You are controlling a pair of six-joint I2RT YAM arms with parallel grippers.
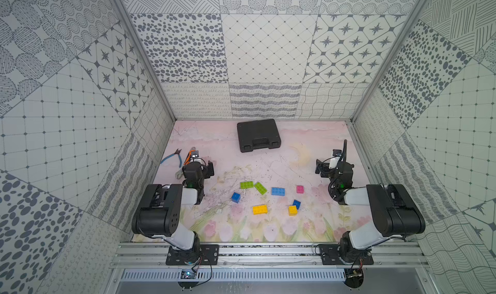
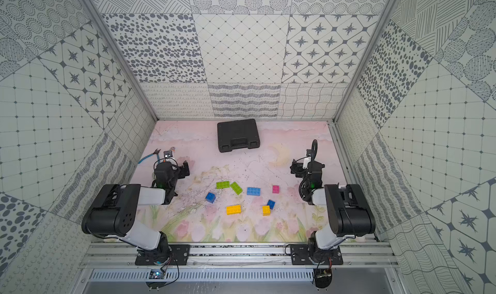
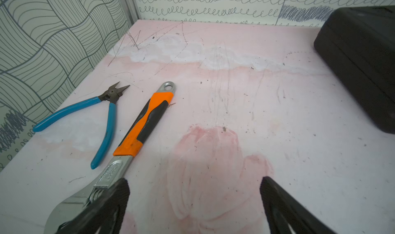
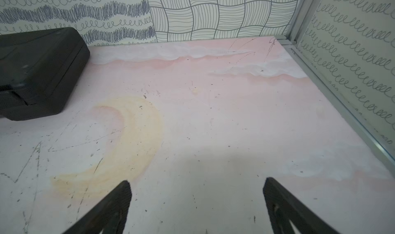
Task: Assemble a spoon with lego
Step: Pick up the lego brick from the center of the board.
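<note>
Several loose lego bricks lie apart on the pink mat between the arms in both top views: two lime green (image 1: 246,184) (image 1: 260,188), a light blue oblong (image 1: 278,191), a pink square (image 1: 300,189), two dark blue (image 1: 236,197) (image 1: 296,203), a yellow oblong (image 1: 259,209) and a yellow square (image 2: 266,210). The spoon is out of view. My left gripper (image 1: 197,169) (image 3: 194,181) hangs open left of the bricks over bare mat. Right of them, my right gripper (image 1: 334,169) (image 4: 196,182) is open too, with nothing between its fingers. Neither wrist view shows a brick.
An orange-handled wrench (image 3: 145,124) and blue-handled pliers (image 3: 102,106) lie just beyond the left gripper, by the left wall. A black plastic case (image 1: 258,135) sits shut at the back centre. Patterned walls close in the mat on three sides.
</note>
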